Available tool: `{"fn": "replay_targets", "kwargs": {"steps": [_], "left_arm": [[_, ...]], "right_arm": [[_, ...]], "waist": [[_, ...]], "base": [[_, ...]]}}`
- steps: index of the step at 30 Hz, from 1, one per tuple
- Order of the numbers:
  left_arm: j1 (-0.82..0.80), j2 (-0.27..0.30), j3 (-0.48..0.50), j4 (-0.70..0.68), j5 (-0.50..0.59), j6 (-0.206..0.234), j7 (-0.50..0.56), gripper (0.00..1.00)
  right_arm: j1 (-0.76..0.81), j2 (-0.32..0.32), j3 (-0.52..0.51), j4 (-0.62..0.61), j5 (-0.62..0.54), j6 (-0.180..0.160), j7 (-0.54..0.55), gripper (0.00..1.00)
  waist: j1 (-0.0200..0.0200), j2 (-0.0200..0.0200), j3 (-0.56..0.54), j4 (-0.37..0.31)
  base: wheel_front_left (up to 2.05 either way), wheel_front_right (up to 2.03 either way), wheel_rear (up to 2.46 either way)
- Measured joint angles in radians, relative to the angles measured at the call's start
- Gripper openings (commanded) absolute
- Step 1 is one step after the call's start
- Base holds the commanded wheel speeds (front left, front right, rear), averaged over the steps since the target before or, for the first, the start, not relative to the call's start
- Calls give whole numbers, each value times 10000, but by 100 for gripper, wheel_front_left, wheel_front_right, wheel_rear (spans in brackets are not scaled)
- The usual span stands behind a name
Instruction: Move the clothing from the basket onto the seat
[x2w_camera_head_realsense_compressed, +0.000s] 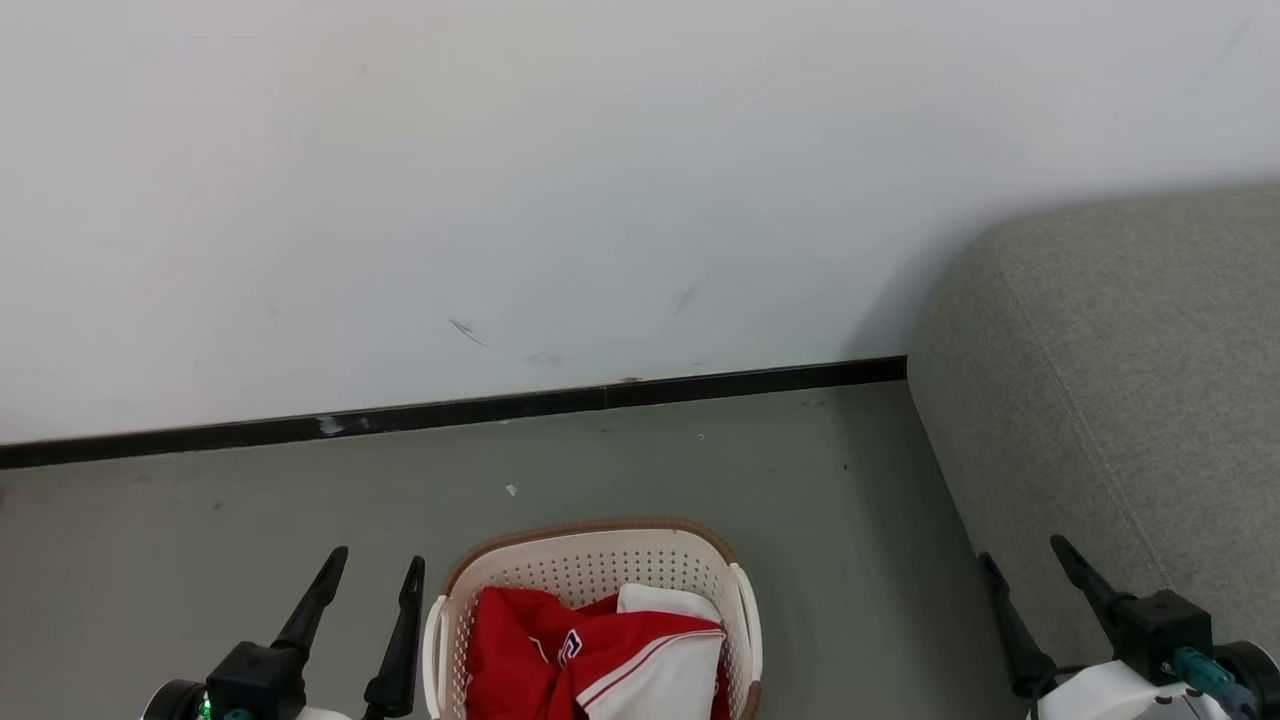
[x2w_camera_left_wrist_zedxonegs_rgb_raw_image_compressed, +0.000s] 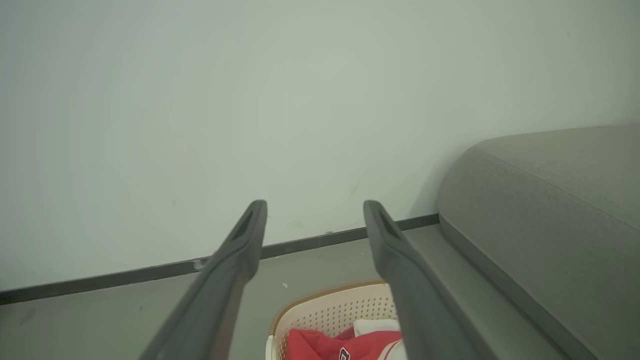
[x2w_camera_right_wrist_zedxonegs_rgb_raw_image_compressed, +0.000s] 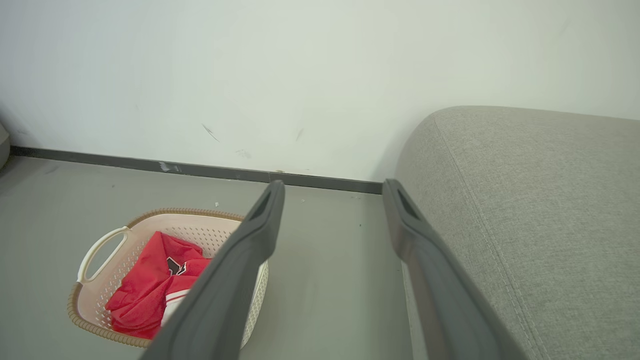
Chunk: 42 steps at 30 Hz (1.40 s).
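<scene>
While the head view cuts the basket (x2w_camera_head_realsense_compressed: 590, 565) off at the picture's bottom edge, the right wrist view takes in most of its oval, one white handle (x2w_camera_right_wrist_zedxonegs_rgb_raw_image_compressed: 100, 248) included, with the red-and-white clothing (x2w_camera_head_realsense_compressed: 590, 650) crumpled inside. The left gripper (x2w_camera_head_realsense_compressed: 378, 556) and right gripper (x2w_camera_head_realsense_compressed: 1021, 550) both hang empty, fingers spread: the left just beside the basket, the right near the front of the seat (x2w_camera_head_realsense_compressed: 1120, 400).

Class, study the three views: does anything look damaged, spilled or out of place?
Minor marks: dark scuffs on the wall above the skirting, and a white speck on the floor. The jersey lies crumpled inside the basket.
</scene>
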Motion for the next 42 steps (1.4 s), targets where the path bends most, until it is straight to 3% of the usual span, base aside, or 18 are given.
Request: {"fn": "replay_targets", "kwargs": {"steps": [24,42], "left_arm": [[159,-17,-205,318,12,-130,0,100],[-414,-31,-1072,470,134,-267,0,100]], "right_arm": [[90,128,-84,-111,0,0,0,100],[-50,148,188,-401,-17,0,0,100]], "waist": [[-1,0,446,-208],[-2,0,1793,-297]], "base": [[0,0,0],[0,0,0]]}}
